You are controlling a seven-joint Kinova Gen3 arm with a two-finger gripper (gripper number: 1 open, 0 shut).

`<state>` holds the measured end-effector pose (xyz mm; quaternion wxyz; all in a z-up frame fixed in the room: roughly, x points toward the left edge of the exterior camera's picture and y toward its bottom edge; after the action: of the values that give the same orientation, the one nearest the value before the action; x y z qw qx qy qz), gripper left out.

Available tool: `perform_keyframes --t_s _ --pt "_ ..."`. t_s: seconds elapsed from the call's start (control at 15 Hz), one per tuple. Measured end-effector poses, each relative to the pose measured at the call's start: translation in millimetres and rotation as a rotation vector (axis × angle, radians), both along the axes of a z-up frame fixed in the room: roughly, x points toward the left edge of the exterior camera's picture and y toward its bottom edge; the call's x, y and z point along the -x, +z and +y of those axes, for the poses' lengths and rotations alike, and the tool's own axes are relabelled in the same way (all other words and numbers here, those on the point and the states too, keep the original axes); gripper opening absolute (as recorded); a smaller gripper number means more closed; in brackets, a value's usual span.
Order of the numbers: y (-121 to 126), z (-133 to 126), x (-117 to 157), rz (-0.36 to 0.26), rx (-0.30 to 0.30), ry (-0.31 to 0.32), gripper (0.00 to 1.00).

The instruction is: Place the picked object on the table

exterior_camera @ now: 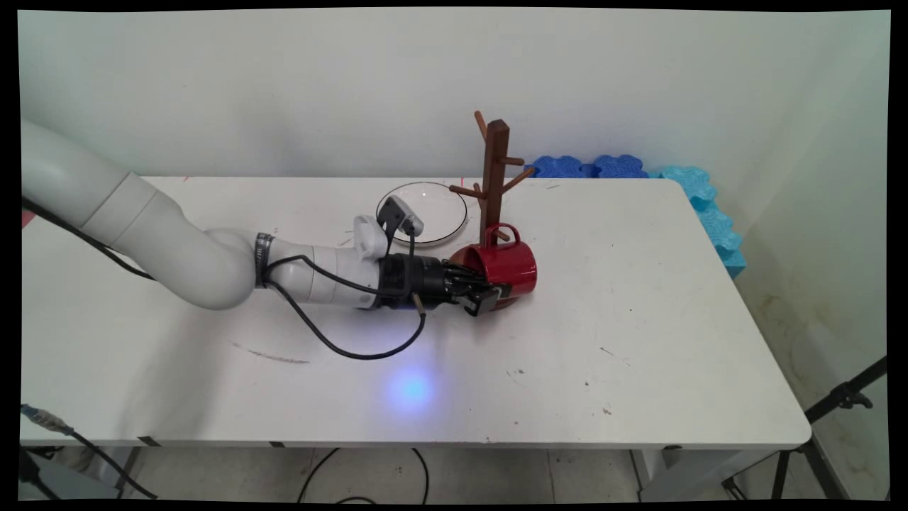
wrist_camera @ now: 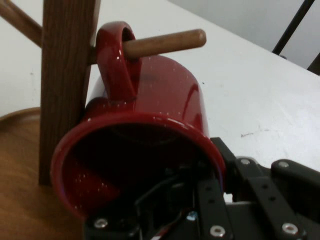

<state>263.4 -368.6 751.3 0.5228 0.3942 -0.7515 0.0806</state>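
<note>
i see the arm reaching in from the left of the main view, lying low over the white surface (exterior_camera: 638, 298) with its end effector (exterior_camera: 489, 294) at the centre of the frame. the end effector is clamped on the rim of a red mug (exterior_camera: 505, 268): in the hand view one finger goes inside the mug's mouth (wrist_camera: 125, 170) and the other sits outside the wall at lower right, so the rim is pinched between them.

the mug lies on its side, mouth toward the arm, base pointing to the right of the main view. its handle (wrist_camera: 116, 60) is up, and in the hand view a wooden peg (wrist_camera: 165, 42) passes through the loop of the handle. the peg belongs to a brown wooden mug tree (exterior_camera: 494, 177) standing just behind the mug, at centre frame; its post (wrist_camera: 67, 75) fills the upper left of the hand view and its round base (wrist_camera: 25, 170) shows at lower left.

a white plate (exterior_camera: 454, 213) with a thin dark rim lies on the surface just left of the tree, behind the wrist. blue foam pieces (exterior_camera: 702, 199) sit along the far right edge of the surface, by the wall.
</note>
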Motion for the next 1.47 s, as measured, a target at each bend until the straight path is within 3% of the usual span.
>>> perform_keyframes --t_s 1.47 --pt "60.6 32.1 0.5 0.104 0.003 -0.085 0.00"
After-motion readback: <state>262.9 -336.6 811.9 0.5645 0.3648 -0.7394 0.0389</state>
